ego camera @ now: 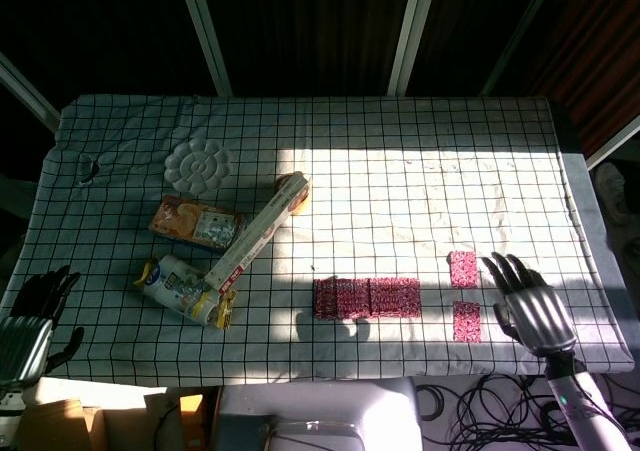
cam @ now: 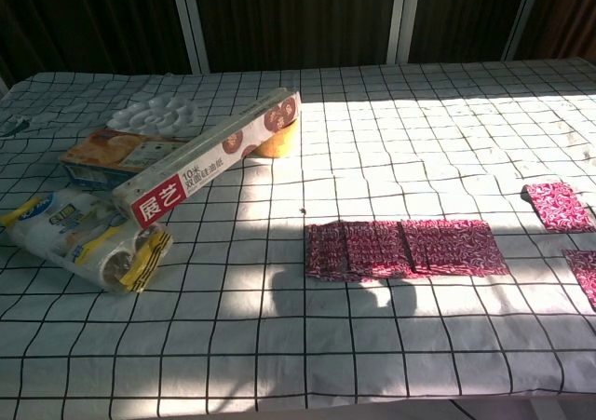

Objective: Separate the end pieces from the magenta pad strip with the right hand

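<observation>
The magenta pad strip [ego camera: 366, 298] lies flat on the checked cloth, also seen in the chest view as the strip [cam: 402, 249]. Two separated magenta pieces lie to its right: one piece [ego camera: 462, 269] further back and another piece [ego camera: 467, 321] nearer the front edge; in the chest view they show as the far piece [cam: 557, 206] and the near piece [cam: 585, 273] at the right border. My right hand [ego camera: 530, 307] hovers right of both pieces, fingers spread, holding nothing. My left hand [ego camera: 30, 316] hangs off the table's left front corner, fingers apart and empty.
A long cling-film box [ego camera: 258, 231] leans over a snack box [ego camera: 195, 222] and a wrapped roll pack [ego camera: 183, 289] on the left. A white flower-shaped dish [ego camera: 196, 166] and a small round tin [ego camera: 290, 185] sit behind them. Cables [ego camera: 480, 411] lie below the front edge.
</observation>
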{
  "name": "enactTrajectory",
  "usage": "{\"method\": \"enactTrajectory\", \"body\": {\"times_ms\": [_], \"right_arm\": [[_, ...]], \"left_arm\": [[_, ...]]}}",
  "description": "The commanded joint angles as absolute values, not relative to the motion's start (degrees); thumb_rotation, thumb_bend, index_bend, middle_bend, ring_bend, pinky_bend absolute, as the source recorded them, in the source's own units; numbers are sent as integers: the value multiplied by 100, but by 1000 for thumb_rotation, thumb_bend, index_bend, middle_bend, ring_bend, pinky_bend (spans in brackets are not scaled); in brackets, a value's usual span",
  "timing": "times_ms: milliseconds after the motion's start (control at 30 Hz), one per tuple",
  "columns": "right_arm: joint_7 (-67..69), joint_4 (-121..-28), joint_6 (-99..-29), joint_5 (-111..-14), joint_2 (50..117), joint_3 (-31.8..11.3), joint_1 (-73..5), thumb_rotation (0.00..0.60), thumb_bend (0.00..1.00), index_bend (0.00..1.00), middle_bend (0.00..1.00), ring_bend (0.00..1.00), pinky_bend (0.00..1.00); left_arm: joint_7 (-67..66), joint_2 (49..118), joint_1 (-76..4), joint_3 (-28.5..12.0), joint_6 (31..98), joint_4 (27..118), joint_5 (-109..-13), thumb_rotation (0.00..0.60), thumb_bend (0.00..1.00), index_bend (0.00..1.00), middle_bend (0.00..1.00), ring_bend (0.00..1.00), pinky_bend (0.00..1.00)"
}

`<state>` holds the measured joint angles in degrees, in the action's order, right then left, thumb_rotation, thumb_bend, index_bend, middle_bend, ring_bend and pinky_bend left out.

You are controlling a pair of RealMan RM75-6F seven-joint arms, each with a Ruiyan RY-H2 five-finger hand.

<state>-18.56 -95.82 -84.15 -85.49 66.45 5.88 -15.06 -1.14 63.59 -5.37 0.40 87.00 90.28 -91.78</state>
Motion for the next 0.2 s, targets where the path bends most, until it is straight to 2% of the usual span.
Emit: {"method": "enactTrajectory", "body": {"times_ms": [33,200], "right_arm": [[-1653,-9178,-9391,-9204,6962,731,-797,600,447,0,0,0,102],[-1617,-9105,-9158,-9144,6974,612,-807,600,447,0,0,0,92]], "left_arm": [[-116,6367,-503,86,8744,9004,-9253,600,399,0,0,0,57],[-143,6383,-502,79,8746,8997,-9250,600,398,0,0,0,57]]}}
